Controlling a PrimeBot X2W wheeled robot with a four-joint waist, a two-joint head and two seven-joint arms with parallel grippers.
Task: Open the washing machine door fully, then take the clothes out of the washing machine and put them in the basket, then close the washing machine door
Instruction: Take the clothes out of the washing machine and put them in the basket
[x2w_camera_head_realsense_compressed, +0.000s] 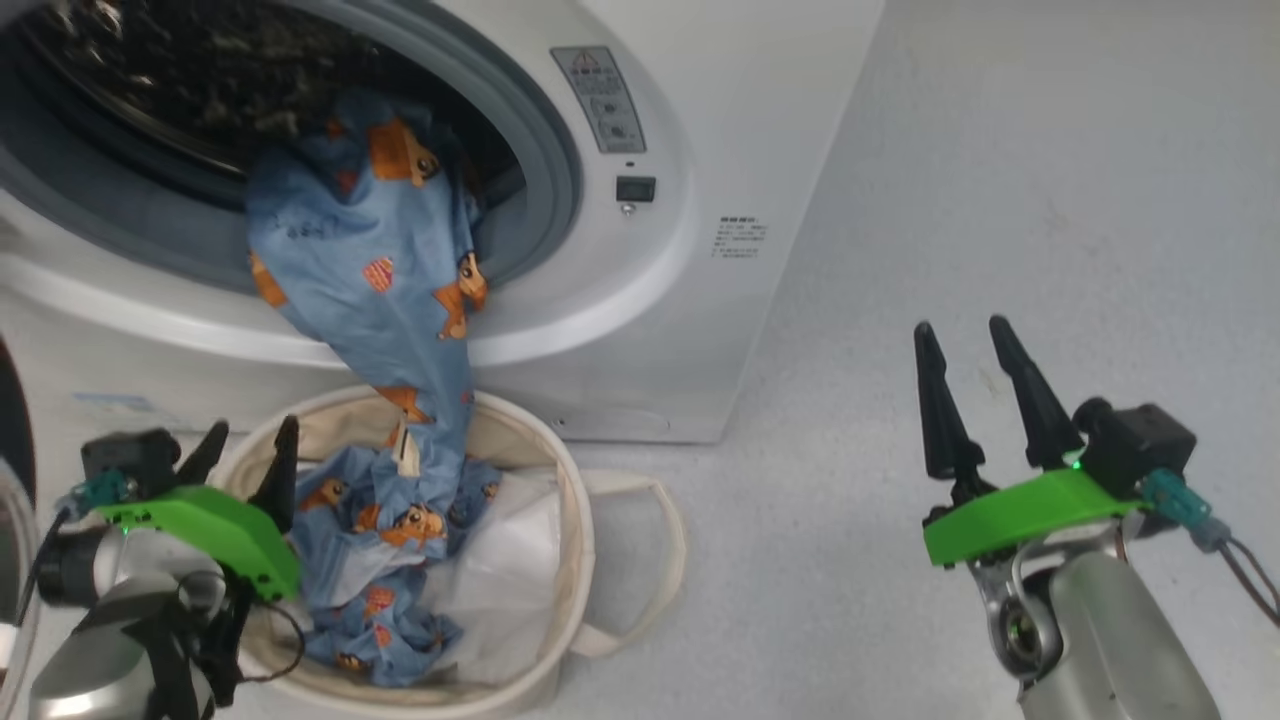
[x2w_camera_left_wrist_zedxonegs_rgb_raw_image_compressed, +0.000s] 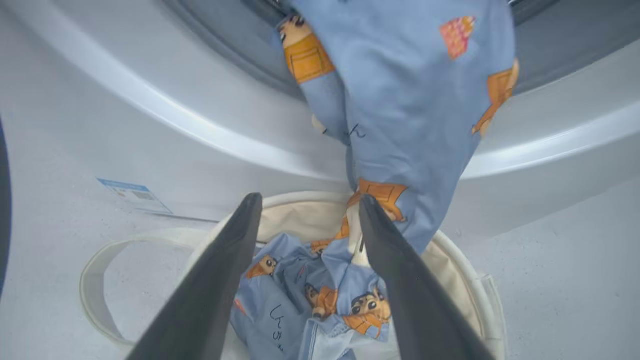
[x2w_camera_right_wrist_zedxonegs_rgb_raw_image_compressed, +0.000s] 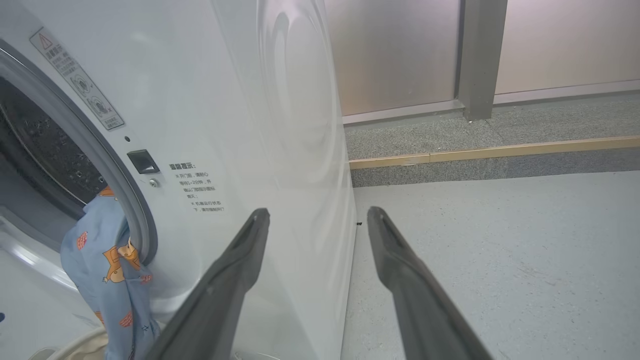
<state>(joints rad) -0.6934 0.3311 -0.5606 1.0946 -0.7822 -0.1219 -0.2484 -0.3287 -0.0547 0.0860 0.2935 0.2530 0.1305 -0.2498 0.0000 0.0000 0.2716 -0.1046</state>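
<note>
Hanging half out of the large white front-loading washing machine (x2w_camera_head_realsense_compressed: 760, 150), the light blue bear-printed clothes (x2w_camera_head_realsense_compressed: 360, 260) trailed into the round cream canvas basket (x2w_camera_head_realsense_compressed: 575, 520). Left fingers (x2w_camera_left_wrist_zedxonegs_rgb_raw_image_compressed: 215, 290) and right fingers (x2w_camera_head_realsense_compressed: 940, 410) stood released, empty. Fabric draped across the grey rim risked snagging, or tipping the basket if tugged.

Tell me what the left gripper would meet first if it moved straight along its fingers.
Probably the large white washing machine's front, just above the round cream canvas basket's far rim. The light blue bear-print clothes hang close beside that line; depth is unclear, so the left gripper might brush them first.
</note>
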